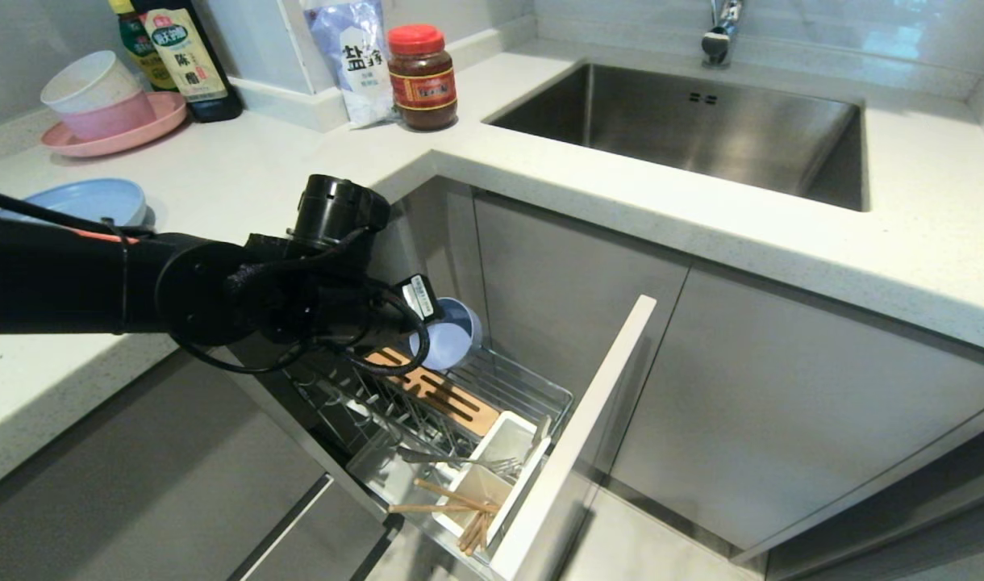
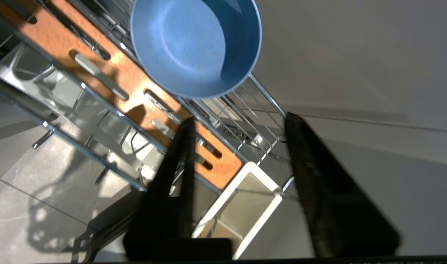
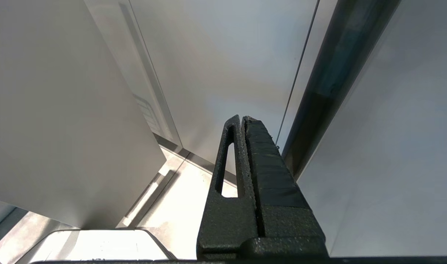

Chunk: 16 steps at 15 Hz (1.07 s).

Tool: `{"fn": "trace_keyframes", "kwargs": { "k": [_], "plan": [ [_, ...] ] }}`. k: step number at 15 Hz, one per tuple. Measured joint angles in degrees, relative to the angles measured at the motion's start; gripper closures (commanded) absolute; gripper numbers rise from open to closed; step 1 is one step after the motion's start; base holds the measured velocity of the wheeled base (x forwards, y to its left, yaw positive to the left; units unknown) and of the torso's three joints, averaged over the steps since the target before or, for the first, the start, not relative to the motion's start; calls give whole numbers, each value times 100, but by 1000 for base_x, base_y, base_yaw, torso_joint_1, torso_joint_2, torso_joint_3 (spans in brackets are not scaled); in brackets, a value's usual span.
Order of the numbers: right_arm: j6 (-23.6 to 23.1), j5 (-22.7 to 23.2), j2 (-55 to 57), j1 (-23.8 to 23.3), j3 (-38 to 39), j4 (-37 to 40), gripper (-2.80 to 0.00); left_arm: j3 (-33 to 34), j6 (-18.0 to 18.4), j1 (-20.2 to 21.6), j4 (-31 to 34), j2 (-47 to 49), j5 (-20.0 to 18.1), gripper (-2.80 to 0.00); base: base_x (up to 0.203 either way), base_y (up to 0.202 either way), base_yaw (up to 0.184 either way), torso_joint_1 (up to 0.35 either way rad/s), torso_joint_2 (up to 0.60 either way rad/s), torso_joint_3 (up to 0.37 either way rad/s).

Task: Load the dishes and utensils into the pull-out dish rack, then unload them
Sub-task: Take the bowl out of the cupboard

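Left gripper [image 2: 238, 121] jaws parted, holding nothing; bowl [image 2: 194, 44] tilted in rack [image 2: 245, 106], just beyond fingertips, apart.

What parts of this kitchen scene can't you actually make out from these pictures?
- Head view: the black arm covers the left gripper, part of the blue plate and the rack's rear.
- Head view: the top edge cuts off the tap and the bottles.
- Left wrist view: the top edge cuts off the blue bowl's rim; what props it up is unclear.
- Right wrist view: only the right gripper, cabinet panels and some floor.
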Motion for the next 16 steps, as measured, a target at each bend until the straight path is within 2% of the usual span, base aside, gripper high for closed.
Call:
{"fn": "trace_keyframes", "kwargs": {
  "k": [2, 8, 16],
  "plan": [
    [0, 0, 0, 0, 0, 0, 0, -77, 5, 5, -53, 165, -15, -280, 0, 0, 0, 0, 0, 0],
    [0, -2, 0, 0, 0, 0, 0, -325, 13, 152, -326, 644, -422, -280, 0, 0, 0, 0, 0, 0],
    [0, -2, 0, 0, 0, 0, 0, -906, 20, 214, -328, 1291, -467, -280, 0, 0, 0, 0, 0, 0]
  ]
}}
